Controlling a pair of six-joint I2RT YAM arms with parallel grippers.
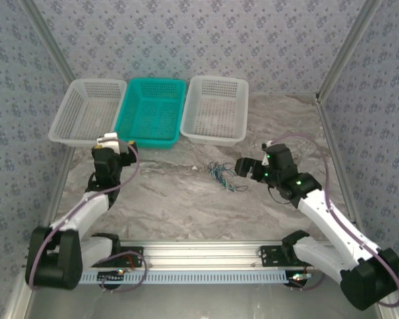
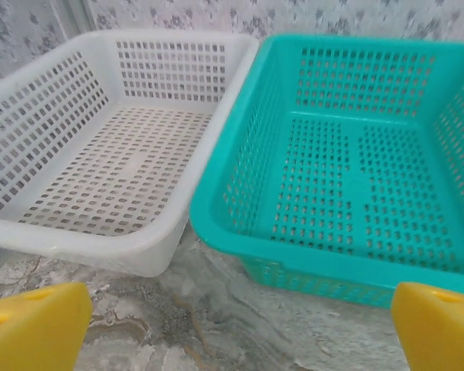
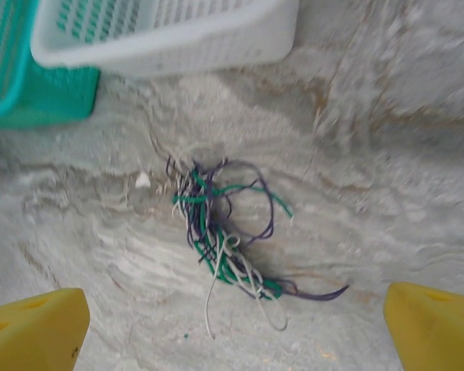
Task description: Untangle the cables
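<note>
One marble table (image 1: 173,199) carries a teal basket (image 1: 146,141) between two white baskets (image 1: 76,141) at its far edge. I see my left gripper (image 2: 232,332) spread wide before them, and my right gripper (image 3: 232,328) equally wide just beside the cables (image 3: 220,232), a small tangle lying mid-table.

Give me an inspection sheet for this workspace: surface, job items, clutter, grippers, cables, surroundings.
Surface: marbled table.
Job's things: thin cables, dark, green and pale strands in one loose tangle on the table, near the right gripper.
Clutter: left white basket, teal basket, right white basket in a row at the far side; small white speck beside the tangle.
Grippers: left gripper open, facing the baskets; right gripper open, facing the tangle, holding nothing.
Cables: purple-grey arm cables loop along both arms.
Surroundings: patterned walls, metal frame posts.
</note>
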